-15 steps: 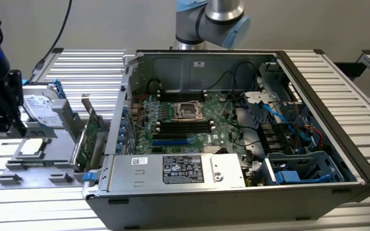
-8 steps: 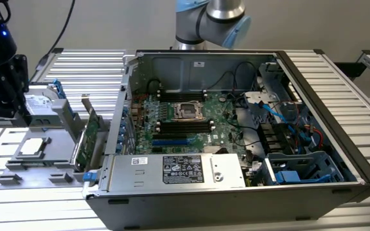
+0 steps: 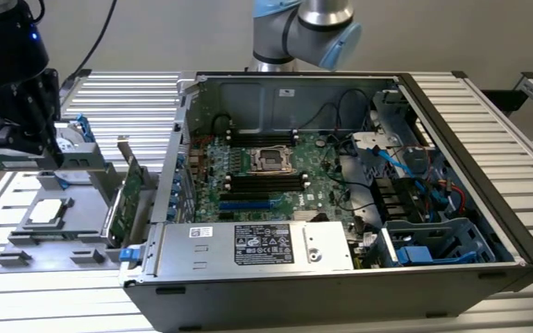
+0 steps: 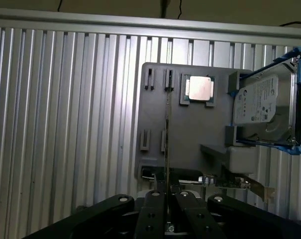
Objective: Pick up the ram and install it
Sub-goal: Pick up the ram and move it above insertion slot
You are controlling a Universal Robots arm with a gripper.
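The open computer case (image 3: 488, 166) has memory slots (image 3: 264, 182) that look unfilled, and at the exterior view's left, above the grey holder (image 3: 58, 236), my gripper (image 4: 166, 195) is clenched on the ram (image 3: 17, 162); I judge picking done, installing left.

Soft, even overhead light. Slats (image 4: 65, 124) beyond the gripper (image 4: 167, 195) gleam pale; its fingers (image 4: 152, 211) are dark, the ram (image 4: 167, 139) edge between them glints; the case (image 3: 248, 97) interior is shadowed.

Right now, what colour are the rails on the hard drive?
Blue; the rails show best in the wrist view.
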